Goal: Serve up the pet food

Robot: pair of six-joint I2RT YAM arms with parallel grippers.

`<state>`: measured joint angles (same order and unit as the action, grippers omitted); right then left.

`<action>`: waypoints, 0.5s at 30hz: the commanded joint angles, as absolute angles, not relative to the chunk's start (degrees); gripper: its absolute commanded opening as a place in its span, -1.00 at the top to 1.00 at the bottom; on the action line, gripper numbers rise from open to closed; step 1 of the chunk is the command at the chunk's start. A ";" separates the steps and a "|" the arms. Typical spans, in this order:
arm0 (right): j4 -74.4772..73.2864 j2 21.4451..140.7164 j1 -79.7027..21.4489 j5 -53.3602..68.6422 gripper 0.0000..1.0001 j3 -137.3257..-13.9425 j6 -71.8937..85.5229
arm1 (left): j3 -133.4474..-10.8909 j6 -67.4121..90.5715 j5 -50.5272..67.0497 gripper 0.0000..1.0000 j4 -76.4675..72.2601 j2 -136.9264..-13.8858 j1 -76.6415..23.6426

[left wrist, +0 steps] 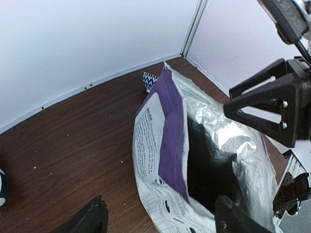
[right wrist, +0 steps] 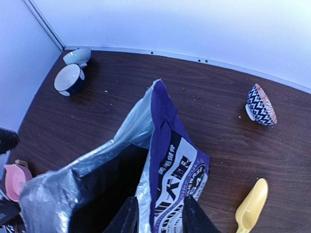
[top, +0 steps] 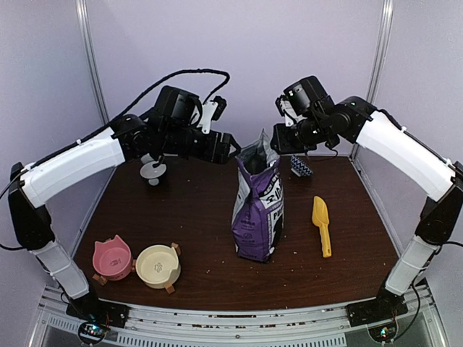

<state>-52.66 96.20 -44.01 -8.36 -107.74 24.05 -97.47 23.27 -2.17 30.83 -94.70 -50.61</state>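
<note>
The pet food is hidden; the open mouth of the purple-and-white bag (top: 257, 210) shows only a dark inside. The bag stands upright mid-table, silver lining exposed. My left gripper (top: 233, 144) hovers at the bag's top left. In the left wrist view it (left wrist: 163, 221) is open wide, with the bag's (left wrist: 160, 145) near wall between its fingers (left wrist: 92, 218). My right gripper (top: 281, 141) is at the top right. In the right wrist view it (right wrist: 163, 218) is open, its fingers (right wrist: 127, 216) astride the printed wall of the bag (right wrist: 180, 165) without pinching it.
A yellow scoop (top: 322, 225) lies right of the bag. A pink bowl (top: 112, 256) and a cream bowl (top: 158, 265) sit front left. A patterned bowl (top: 301, 167) lies tipped behind the bag. Two white-and-blue bowls (right wrist: 70, 77) stand back left. Crumbs dot the table.
</note>
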 commanded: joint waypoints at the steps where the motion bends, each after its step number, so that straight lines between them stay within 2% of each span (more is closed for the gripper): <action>1: -49.35 90.96 -43.51 -5.63 -0.07 -107.19 23.88 | -88.04 26.06 -5.37 -0.69 29.05 -82.70 -50.45; 2: -49.17 89.83 -43.51 -5.27 -0.28 -106.39 23.90 | -84.85 27.40 -6.46 -0.73 29.58 -79.80 -50.47; 3: -48.87 88.70 -43.51 -4.85 -0.41 -105.51 24.14 | -81.34 29.14 -7.03 -0.76 30.14 -76.90 -50.45; 6: -47.42 84.87 -43.56 -4.05 -0.65 -101.88 24.72 | -70.01 35.39 -6.89 -0.80 32.68 -68.81 -50.45; 10: -45.41 79.98 -43.58 -4.59 -0.84 -96.08 25.90 | -57.88 43.76 -3.31 -0.81 35.78 -61.07 -51.03; 15: -43.06 76.01 -43.56 -5.57 -0.90 -88.99 28.01 | -46.61 52.85 0.52 -0.80 35.56 -58.28 -51.96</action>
